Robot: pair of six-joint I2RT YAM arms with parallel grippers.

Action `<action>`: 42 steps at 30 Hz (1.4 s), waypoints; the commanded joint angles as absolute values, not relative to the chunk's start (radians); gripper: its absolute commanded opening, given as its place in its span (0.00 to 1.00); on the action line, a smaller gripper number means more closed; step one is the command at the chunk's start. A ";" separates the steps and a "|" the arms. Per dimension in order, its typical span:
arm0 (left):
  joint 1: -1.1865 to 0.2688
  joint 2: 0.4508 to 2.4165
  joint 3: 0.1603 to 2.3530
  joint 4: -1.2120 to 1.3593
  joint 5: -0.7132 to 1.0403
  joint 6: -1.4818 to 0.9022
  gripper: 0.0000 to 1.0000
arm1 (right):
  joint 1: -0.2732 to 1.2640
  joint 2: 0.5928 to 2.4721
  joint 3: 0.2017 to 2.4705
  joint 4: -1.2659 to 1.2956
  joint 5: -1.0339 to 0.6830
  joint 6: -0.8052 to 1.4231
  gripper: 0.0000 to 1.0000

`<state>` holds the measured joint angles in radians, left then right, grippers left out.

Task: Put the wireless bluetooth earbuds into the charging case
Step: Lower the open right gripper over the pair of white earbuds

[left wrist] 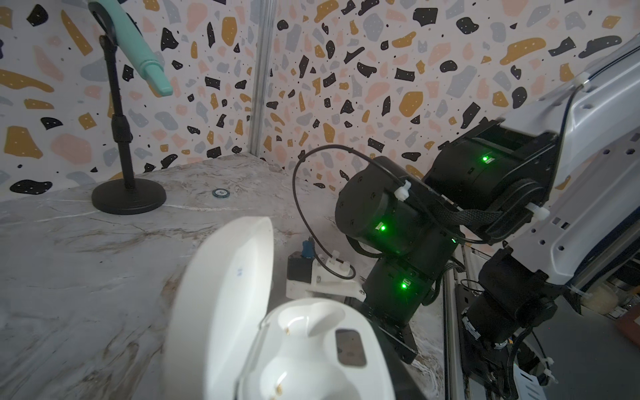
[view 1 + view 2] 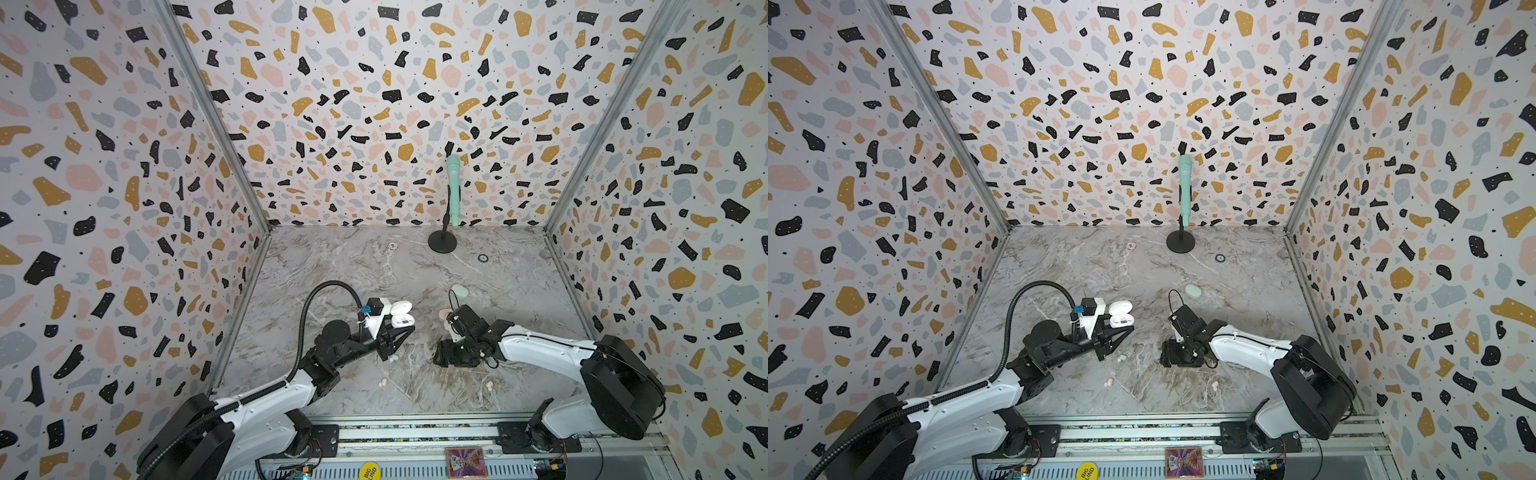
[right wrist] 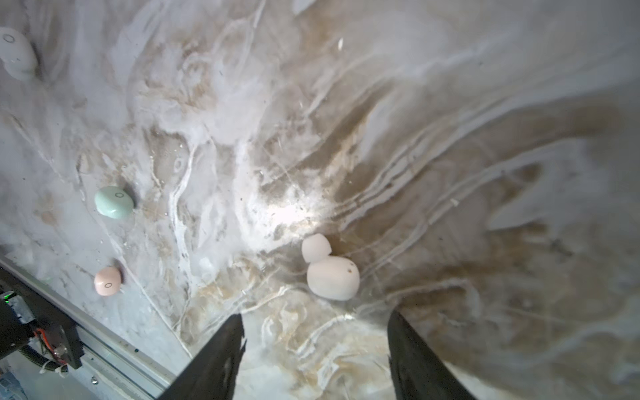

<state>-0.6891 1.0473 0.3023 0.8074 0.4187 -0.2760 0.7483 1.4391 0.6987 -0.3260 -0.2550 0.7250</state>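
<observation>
My left gripper (image 2: 405, 329) is shut on the white charging case (image 2: 402, 320), held above the table with its lid (image 1: 221, 294) up. Both sockets (image 1: 294, 325) of the case are empty. The right gripper (image 3: 316, 313) points down at the marble table, jaws apart with nothing between them. A white earbud (image 3: 330, 273) lies just beyond its fingertips. In the right wrist view, a mint earbud (image 3: 114, 202), a pink earbud (image 3: 107, 281) and another white earbud (image 3: 15, 53) lie farther off. In both top views, pink earbuds (image 2: 383, 382) (image 2: 489, 385) lie near the front.
A closed mint case (image 2: 459, 291) and a pink case (image 2: 444, 316), partly hidden by the right arm, lie behind the right gripper. A mint microphone (image 2: 452, 187) on a black stand (image 2: 441, 242) is at the back. Patterned walls close three sides, and a metal rail (image 2: 415, 432) runs along the front.
</observation>
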 commanded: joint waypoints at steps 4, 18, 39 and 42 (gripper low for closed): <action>-0.655 0.953 0.263 0.815 0.366 -0.328 0.14 | 0.752 1.487 0.696 -0.238 -0.324 0.770 0.62; -0.622 0.890 0.241 0.785 0.342 -0.333 0.14 | 0.764 1.484 0.839 -0.172 -0.417 0.777 0.61; -0.612 0.883 0.238 0.782 0.336 -0.347 0.14 | 0.925 1.685 0.990 -0.548 0.058 0.625 0.47; -0.611 0.885 0.238 0.784 0.338 -0.348 0.14 | 0.926 1.692 0.989 -0.588 0.136 0.625 0.46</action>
<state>-0.6193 0.8944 0.2417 0.7414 0.3378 -0.3382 0.9268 1.6821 0.9707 -0.4988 0.0227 0.6365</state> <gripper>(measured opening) 0.432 0.465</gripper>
